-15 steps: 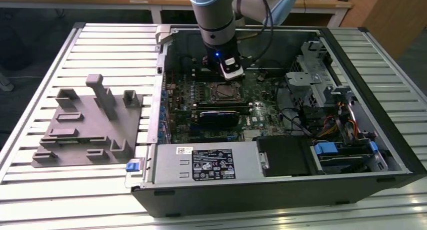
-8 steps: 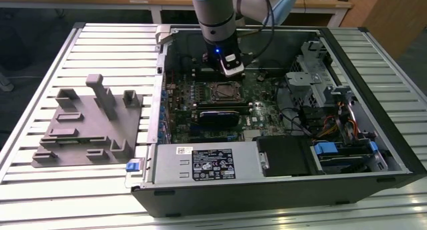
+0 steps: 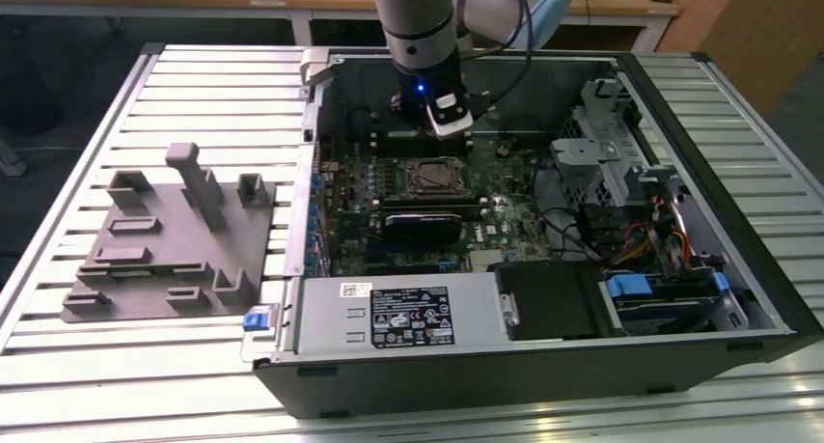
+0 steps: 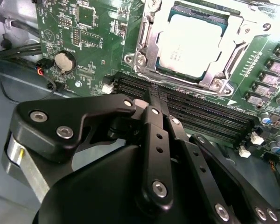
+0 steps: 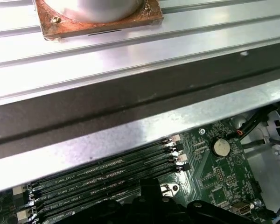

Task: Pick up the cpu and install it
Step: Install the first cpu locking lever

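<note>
The cpu [image 4: 194,41], a flat square chip with a silvery-white top, lies inside the metal socket frame [image 4: 144,56] on the green motherboard; in the exterior view the cpu [image 3: 433,177] sits mid-board in the open computer case. My gripper [image 3: 442,132] hangs from the arm just behind the socket, over the memory slots [image 4: 200,112]. In the second wrist view its black fingers [image 4: 152,100] are pressed together with nothing between them, a short way from the cpu. Black parts of the gripper [image 5: 151,205] also show in the first wrist view.
The case walls [image 3: 309,105] ring the board. A silver power-supply box [image 3: 399,313] and a black block [image 3: 554,298] fill the front, drive bays and cables [image 3: 644,221] the exterior view's right. A grey fixture plate [image 3: 168,240] lies on the slatted table at the left. A copper-based metal part [image 5: 98,16] rests behind the case.
</note>
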